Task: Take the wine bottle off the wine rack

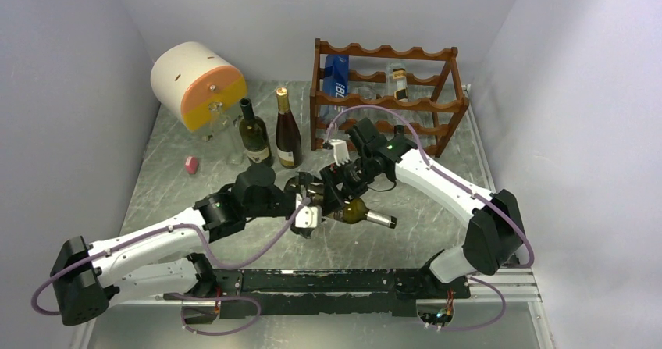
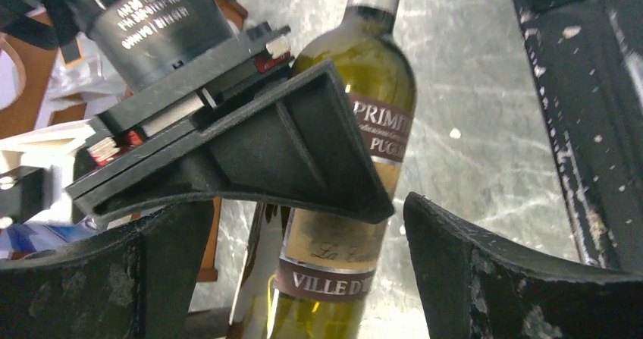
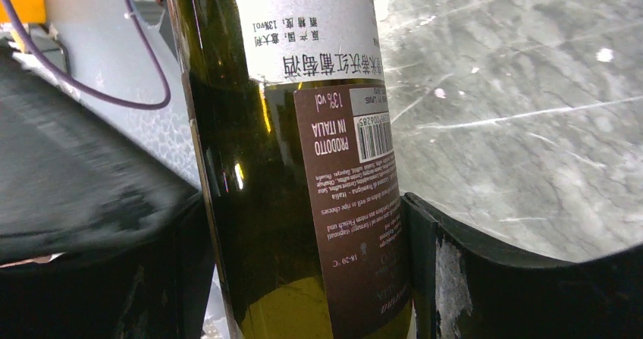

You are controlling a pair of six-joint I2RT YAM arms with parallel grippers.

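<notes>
The wine bottle is off the wine rack and hangs tilted over the table's middle, neck pointing right. It is green glass with a cream and brown label. My right gripper reaches down from the rack side, and in its wrist view both pads press the bottle's body. At the bottle's base end is my left gripper. Its jaws stand wide open, with a clear gap on each side of the glass.
Two upright wine bottles stand left of the rack. A white and orange cylinder lies at the back left, with a small pink object near it. The rack holds a blue box and a small bottle.
</notes>
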